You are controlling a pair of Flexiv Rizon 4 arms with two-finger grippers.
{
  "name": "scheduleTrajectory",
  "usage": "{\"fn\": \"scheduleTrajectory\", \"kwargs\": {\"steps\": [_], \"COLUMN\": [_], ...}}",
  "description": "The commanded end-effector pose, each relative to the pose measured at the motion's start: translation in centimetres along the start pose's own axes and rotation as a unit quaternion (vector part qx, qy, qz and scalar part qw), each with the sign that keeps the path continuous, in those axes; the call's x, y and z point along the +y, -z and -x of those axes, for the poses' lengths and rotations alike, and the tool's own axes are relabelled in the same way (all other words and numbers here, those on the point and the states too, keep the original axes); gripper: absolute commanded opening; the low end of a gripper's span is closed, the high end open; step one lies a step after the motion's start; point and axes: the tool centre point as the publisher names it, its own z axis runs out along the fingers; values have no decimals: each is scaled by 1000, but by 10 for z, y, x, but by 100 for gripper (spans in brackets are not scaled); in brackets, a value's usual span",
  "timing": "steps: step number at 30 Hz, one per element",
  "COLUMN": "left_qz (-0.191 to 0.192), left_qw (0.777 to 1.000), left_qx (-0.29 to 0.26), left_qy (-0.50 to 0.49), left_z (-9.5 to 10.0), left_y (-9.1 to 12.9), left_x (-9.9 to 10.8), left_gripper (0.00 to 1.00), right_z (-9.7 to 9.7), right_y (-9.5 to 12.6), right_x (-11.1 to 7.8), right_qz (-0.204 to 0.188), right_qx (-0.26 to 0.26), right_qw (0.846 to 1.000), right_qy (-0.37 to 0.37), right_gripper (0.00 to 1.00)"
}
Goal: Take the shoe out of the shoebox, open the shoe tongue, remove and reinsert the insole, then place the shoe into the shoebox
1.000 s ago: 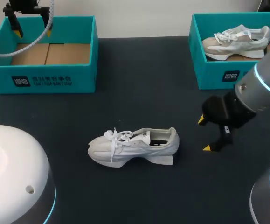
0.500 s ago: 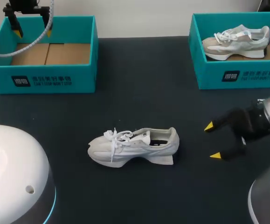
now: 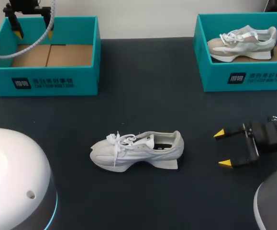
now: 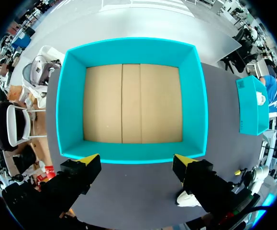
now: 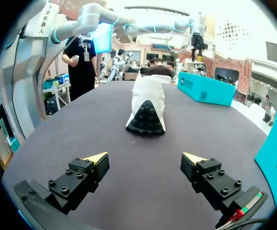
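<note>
The bench [image 3: 143,86] was a flat, dark slab, near black with a bluish tint, matte and unpatterned. It filled almost the whole head view, and its straight far edge ran across the top. A few pale specks dotted the surface. The light was even and came from above, so shadows were short and soft. In the right wrist view the top had a dull greyish sheen.

shoe [image 4: 183,199]: in full view | right shoebox [image 3: 216,76]: cut by edge
</note>
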Motion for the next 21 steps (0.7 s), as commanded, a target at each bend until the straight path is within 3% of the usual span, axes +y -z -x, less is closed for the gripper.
{"fn": "scheduleTrajectory", "kwargs": {"steps": [1, 21], "left_qz": [0, 0], "left_qw": [1000, 1000], "left_qx": [0, 0], "left_qy": [0, 0], "left_z": [0, 0], "left_y": [0, 0], "left_x": [0, 0], "left_gripper": [100, 100], "right_z": [2, 2], "right_y": [0, 0], "right_x": [2, 3], "right_qz": [-3, -14], "right_qx": [-1, -10], "right_qw": [1000, 1000], "right_qy": [2, -7], "right_gripper": [100, 100]}}
